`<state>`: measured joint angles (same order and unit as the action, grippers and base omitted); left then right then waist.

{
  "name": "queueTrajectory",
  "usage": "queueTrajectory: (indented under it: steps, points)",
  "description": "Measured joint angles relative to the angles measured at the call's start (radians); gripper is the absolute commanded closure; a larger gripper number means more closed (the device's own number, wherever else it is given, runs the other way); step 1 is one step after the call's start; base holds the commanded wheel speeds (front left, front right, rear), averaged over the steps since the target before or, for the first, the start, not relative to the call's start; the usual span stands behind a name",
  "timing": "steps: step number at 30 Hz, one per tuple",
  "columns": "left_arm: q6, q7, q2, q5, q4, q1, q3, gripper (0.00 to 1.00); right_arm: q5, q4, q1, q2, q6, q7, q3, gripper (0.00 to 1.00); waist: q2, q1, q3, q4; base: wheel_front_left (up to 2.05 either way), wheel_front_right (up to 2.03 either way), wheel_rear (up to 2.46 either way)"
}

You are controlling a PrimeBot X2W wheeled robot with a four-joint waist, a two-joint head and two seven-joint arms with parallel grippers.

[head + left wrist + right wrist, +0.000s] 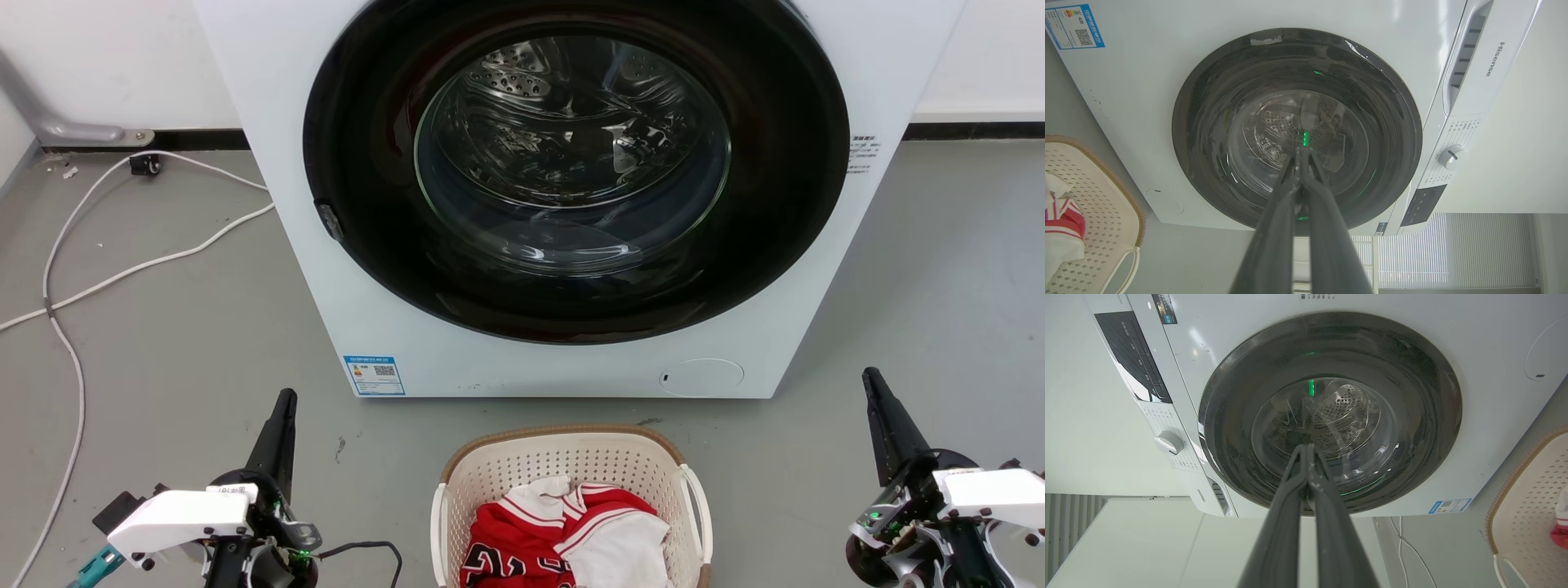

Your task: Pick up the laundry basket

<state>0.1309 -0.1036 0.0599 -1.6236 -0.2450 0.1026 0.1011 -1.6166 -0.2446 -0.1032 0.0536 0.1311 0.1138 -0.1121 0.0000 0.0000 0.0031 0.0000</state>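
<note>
**Basket centred between two empty grippers**

The cream-white perforated plastic laundry basket (571, 459), brown-rimmed, sits on the grey floor at bottom centre of the head view. It is just in front of the white front-loading washer (392, 327) and holds red-and-white clothes (563, 531).

The left gripper (286, 400) is at lower left and the right gripper (870, 380) at lower right. Both have their fingers pressed together on nothing.

Each is well apart from the basket, and I judge neither nearer. The white loop handles (700, 506) face outward, one toward each arm. The frame cuts the basket off, so I cannot tell its long axis.
</note>
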Motion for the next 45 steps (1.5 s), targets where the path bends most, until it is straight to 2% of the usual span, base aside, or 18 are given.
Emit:
queueTrajectory:
  steps: [11,12,18,27,38,40,45]
  points:
    - [0.000,-0.001,-0.002,0.001,0.000,0.000,0.002,1.00,0.001,0.000,0.000,0.000,0.000,0.000,-0.001,1.00,0.0000,0.0000,0.000,0.000,0.00,0.00,0.00]
    - [0.000,0.000,-0.002,0.001,-0.005,-0.002,0.001,0.00,0.001,-0.005,0.002,-0.001,0.000,0.000,0.000,0.00,0.0000,0.0000,0.000,0.000,0.00,0.00,0.00]
    - [0.000,0.012,-0.012,0.003,-0.035,-0.042,-0.003,0.00,0.006,-0.038,0.044,-0.005,0.000,-0.012,0.004,0.00,0.0000,0.0000,0.000,0.000,0.00,0.00,0.00]
    - [-0.001,0.049,-0.011,0.116,0.003,-0.042,0.000,0.00,0.123,-0.010,0.044,-0.006,0.000,-0.051,0.004,0.00,0.0000,0.0000,0.003,0.000,0.00,0.00,0.00]
    - [-0.045,0.100,-0.011,0.403,0.095,-0.042,-0.029,0.00,0.456,0.088,0.048,-0.006,0.000,-0.104,0.039,0.00,0.0000,0.0000,0.011,-0.001,0.00,0.00,0.00]
    - [-0.050,0.105,-0.011,0.425,0.099,-0.042,-0.033,0.00,0.481,0.093,0.048,-0.006,0.000,-0.108,0.043,0.00,0.0000,0.0000,0.012,-0.001,0.00,0.00,0.00]
    - [-0.074,0.126,-0.011,0.548,0.118,-0.043,-0.059,0.00,0.629,0.118,0.059,-0.006,0.000,-0.131,0.061,0.00,0.0000,0.0000,0.016,0.000,0.00,0.00,0.00]
